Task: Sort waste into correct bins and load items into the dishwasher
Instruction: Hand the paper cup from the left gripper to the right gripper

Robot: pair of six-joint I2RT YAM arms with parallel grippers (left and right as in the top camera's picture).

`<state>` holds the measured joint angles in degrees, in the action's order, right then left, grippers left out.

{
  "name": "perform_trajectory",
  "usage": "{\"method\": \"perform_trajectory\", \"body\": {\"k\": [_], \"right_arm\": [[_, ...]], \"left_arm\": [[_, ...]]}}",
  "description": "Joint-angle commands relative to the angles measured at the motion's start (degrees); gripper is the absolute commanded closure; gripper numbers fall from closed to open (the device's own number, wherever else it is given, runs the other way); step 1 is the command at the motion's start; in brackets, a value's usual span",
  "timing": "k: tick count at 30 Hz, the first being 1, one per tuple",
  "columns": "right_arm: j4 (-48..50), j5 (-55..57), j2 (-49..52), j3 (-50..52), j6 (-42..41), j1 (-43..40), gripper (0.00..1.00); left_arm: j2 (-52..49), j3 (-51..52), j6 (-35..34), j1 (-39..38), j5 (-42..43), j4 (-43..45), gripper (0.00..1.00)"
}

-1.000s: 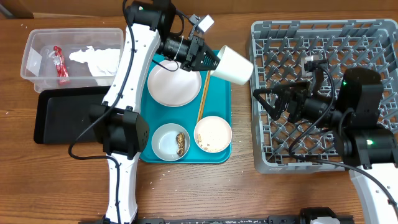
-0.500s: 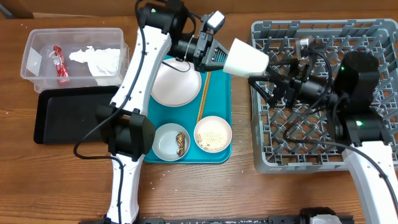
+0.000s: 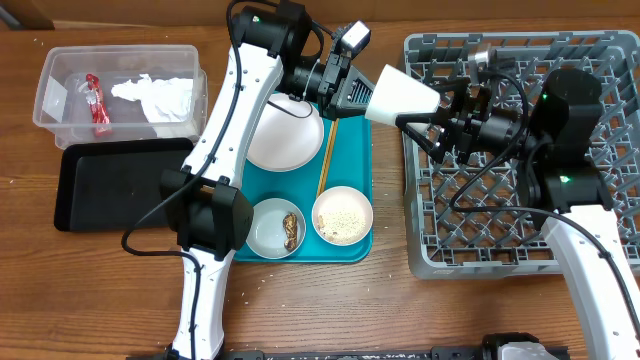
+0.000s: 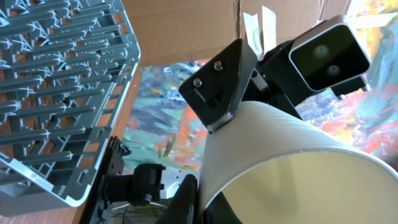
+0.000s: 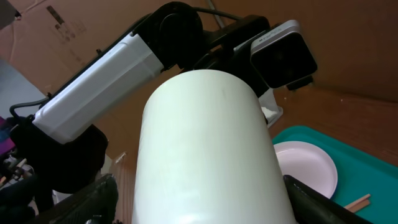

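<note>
My left gripper (image 3: 350, 88) is shut on the rim of the small white cup (image 3: 402, 96) and holds it on its side in the air between the teal tray and the grey dish rack (image 3: 590, 235). In the left wrist view one finger is inside the rim and one outside (image 4: 208, 205). My right gripper (image 3: 432, 122) is open, its fingers straddling the cup's base end; the cup (image 5: 205, 155) fills the right wrist view. The plate (image 3: 285, 135), chopsticks (image 3: 327, 160), a bowl with brown scraps (image 3: 270, 228) and a bowl with rice (image 3: 342, 214) lie on the teal tray.
The teal tray (image 3: 355, 170) sits mid-table. The clear tub (image 3: 60, 75) at far left holds the red wrapper (image 3: 96, 103) and white napkin (image 3: 155, 95). The black tray (image 3: 110, 185) lies just in front of it. The rack shows no dishes in it.
My left arm carried the cup rightward toward the rack. My right gripper moved forward and slightly left above the rack to meet it, and its open fingers now flank the cup's base.
</note>
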<state>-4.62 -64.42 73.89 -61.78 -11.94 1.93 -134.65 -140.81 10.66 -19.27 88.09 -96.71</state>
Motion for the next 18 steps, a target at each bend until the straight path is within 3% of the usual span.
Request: {"method": "perform_trajectory", "body": {"k": [1, 8, 14, 18], "right_arm": [[0.4, -3.9, -0.2, -1.2, -0.3, -0.5, 0.21], [-0.2, -4.5, -0.2, -1.2, -0.3, -0.5, 0.28], [-0.2, -4.7, -0.2, -1.2, -0.3, -0.5, 0.56], [-0.2, -4.7, -0.2, -1.2, -0.3, -0.5, 0.59]], "left_arm": [[0.5, 0.0, -0.4, 0.0, 1.0, -0.1, 0.96], [0.5, 0.0, -0.4, 0.0, 1.1, -0.1, 0.96], [0.5, 0.0, -0.4, -0.2, 1.0, -0.1, 0.96], [0.5, 0.0, -0.4, -0.3, 0.6, -0.1, 0.89]]}}
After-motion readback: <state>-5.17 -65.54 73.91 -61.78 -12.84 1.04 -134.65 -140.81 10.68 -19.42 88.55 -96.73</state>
